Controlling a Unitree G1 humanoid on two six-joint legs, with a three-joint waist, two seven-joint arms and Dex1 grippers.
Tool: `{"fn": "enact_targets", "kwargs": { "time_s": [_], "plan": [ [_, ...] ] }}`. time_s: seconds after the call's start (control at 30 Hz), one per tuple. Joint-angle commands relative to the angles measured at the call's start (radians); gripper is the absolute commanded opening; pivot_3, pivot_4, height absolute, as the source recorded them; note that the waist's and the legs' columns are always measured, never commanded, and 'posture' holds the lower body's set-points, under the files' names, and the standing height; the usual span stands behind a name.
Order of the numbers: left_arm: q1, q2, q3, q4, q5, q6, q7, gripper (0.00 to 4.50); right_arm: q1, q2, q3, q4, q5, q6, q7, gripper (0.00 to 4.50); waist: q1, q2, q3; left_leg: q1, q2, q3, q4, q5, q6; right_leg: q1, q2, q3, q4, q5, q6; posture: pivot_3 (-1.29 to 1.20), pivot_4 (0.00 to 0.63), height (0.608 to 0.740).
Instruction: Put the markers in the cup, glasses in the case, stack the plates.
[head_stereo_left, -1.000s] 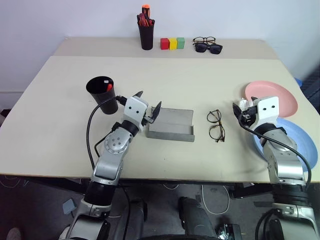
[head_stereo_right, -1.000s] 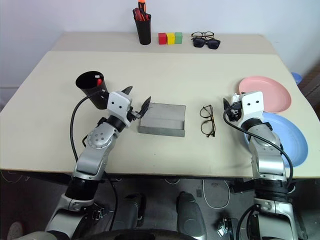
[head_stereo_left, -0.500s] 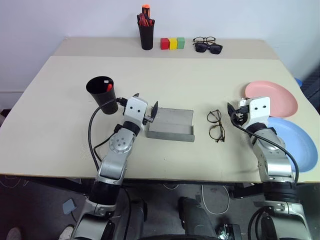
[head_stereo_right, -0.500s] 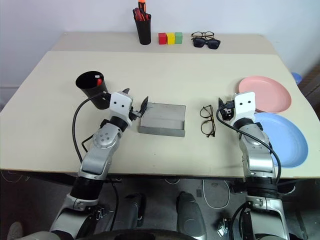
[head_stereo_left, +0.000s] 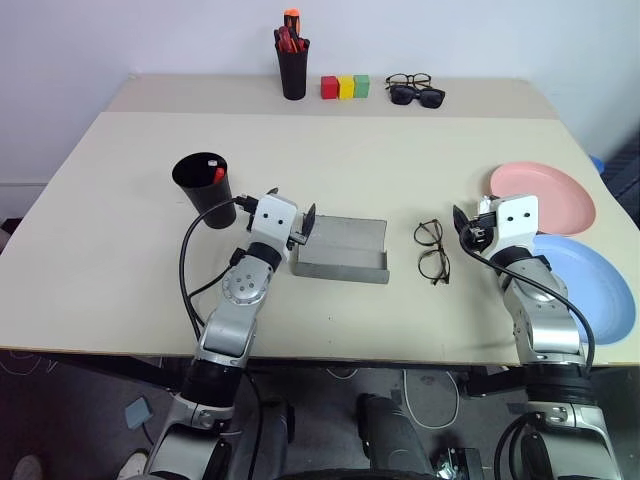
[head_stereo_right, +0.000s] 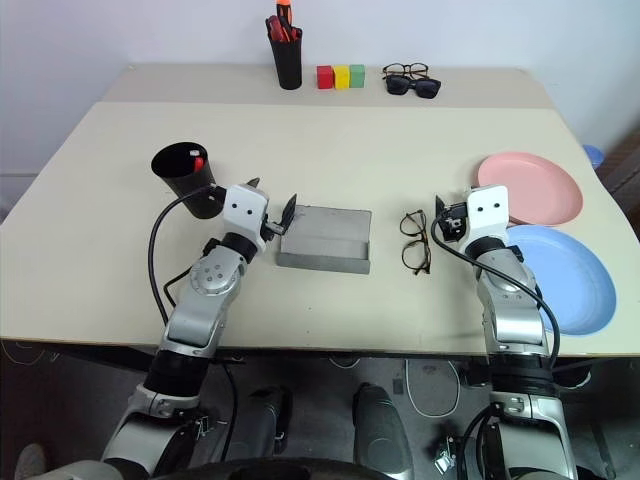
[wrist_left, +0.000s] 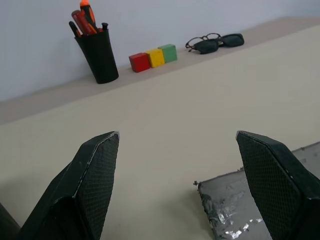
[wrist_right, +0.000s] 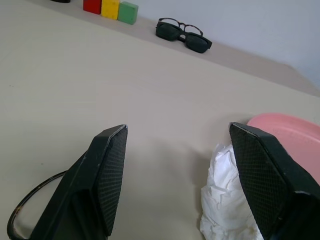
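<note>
So nearest the front edge of the table (head_stereo_left: 100, 290) you've got both arms reaching in. The left gripper (head_stereo_left: 292, 213) hangs with its fingers spread wide and nothing between them, just beside the left end of the grey case (head_stereo_left: 341, 250), which lies there open. The right gripper (head_stereo_left: 466, 226) is spread apart and empty too, sitting between the wire-framed glasses (head_stereo_left: 432, 251) and the plates. The glasses lie flat on the table just right of the case, not in it.

There's a crumpled white tissue (wrist_right: 227, 200) right by the right gripper, next to the pink plate (head_stereo_left: 545, 193). The light blue plate (head_stereo_left: 592, 286) sits nearer the front, and the two look side by side, not stacked.

A bit further back on the left is the black cup (head_stereo_left: 203, 188) with the markers (head_stereo_left: 215, 172) poking up inside it.

Way at the back: a black pen holder (head_stereo_left: 293, 68) full of red and orange pens, three coloured blocks (head_stereo_left: 345, 87), then black sunglasses (head_stereo_left: 418, 96) and another pair of dark-framed spectacles (head_stereo_left: 408, 80).
</note>
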Motion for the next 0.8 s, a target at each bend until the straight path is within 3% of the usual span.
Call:
{"fn": "enact_targets", "kwargs": {
  "time_s": [0.03, 0.8],
  "plan": [
    [-0.022, -0.002, -0.006, -0.007, 0.005, -0.032, -0.001, 3.82, -0.007, -0.002, -0.01, -0.013, -0.004, -0.026, -0.006, 3.3, 0.0, 0.0, 0.0, 0.0, 0.0, 0.0, 0.0, 0.0, 0.0, 0.0, 0.0, 0.0, 0.0, 0.0, 0.0, 0.0, 0.15, 0.74],
    [-0.027, 0.002, -0.02, -0.001, 0.006, -0.02, -0.036, 3.82, -0.007, -0.005, -0.012, -0.003, 0.01, -0.045, 0.011, 3.3, 0.0, 0.0, 0.0, 0.0, 0.0, 0.0, 0.0, 0.0, 0.0, 0.0, 0.0, 0.0, 0.0, 0.0, 0.0, 0.0, 0.15, 0.74]
  ]
}}
